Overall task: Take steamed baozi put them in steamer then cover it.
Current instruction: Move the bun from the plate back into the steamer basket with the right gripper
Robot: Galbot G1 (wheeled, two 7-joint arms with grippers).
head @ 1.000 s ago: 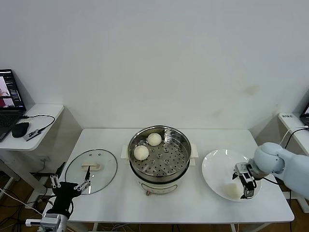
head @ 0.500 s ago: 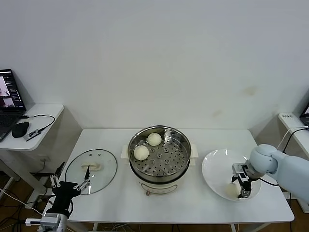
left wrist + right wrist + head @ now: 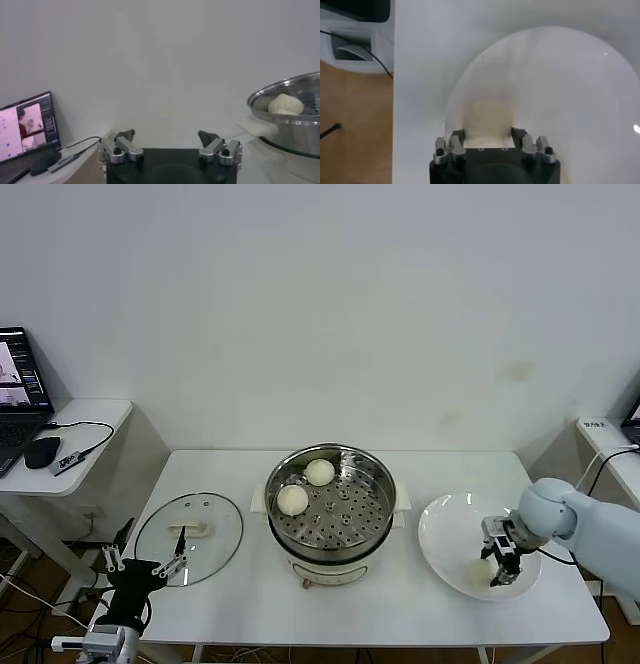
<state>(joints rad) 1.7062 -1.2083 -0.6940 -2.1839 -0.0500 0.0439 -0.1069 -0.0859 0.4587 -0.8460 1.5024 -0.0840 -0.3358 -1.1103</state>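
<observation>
Baozi (image 3: pixel 488 117) on plate (image 3: pixel 570 80) — clamped between right gripper's (image 3: pixel 488 134) fingers; left gripper (image 3: pixel 169 141) spread wide.

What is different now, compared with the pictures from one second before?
The right claw has closed around the bun on the white plate; earlier it hung open over it. The two buns in the steamer, the glass lid and the open left claw have not moved.

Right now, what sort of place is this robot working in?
Probably a lab or test room staged as a kitchen task, not a home kitchen: a bare white table against a blank wall, a side desk with a running laptop and mouse, and an electric steamer as the only appliance.
</observation>
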